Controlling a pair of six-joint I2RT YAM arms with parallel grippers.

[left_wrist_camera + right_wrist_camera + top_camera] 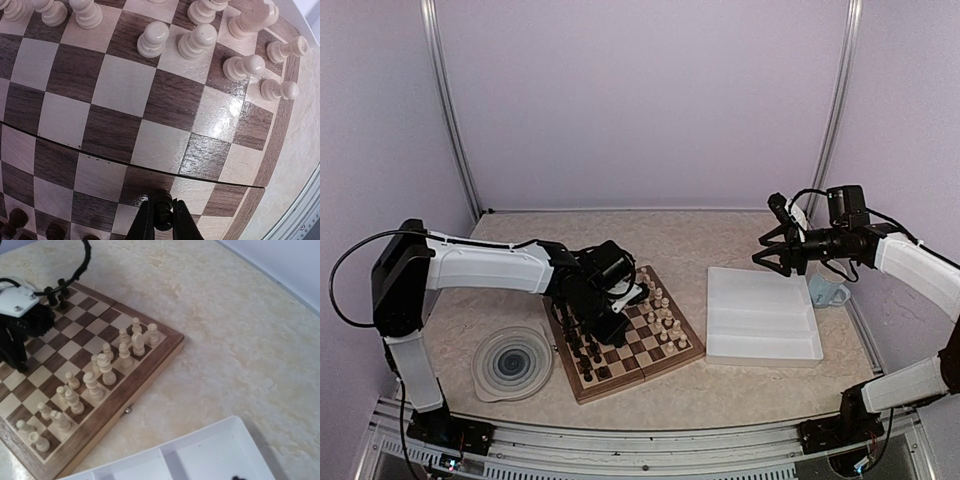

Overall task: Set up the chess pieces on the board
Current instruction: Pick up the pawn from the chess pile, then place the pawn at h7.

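Note:
The board [642,378] lies in front of the left arm, seen close in the left wrist view [280,140] and from the side in the right wrist view [125,390]. Pale chess pieces [665,310] [152,39] [105,367] stand in two rows along its right side. Dark pieces [585,352] [18,217] stand along its left side. My left gripper [163,222] [618,328] is low over the board and shut on one dark piece [163,207], which stands upright near the dark rows. My right gripper [767,235] hangs open above the far edge of the white tray, holding nothing.
A white three-compartment tray [760,315] [200,450] sits right of the board. A round blue-swirl plate [512,362] lies left of the board. A pale blue mug [828,290] stands behind the tray's right corner. Purple walls enclose the table.

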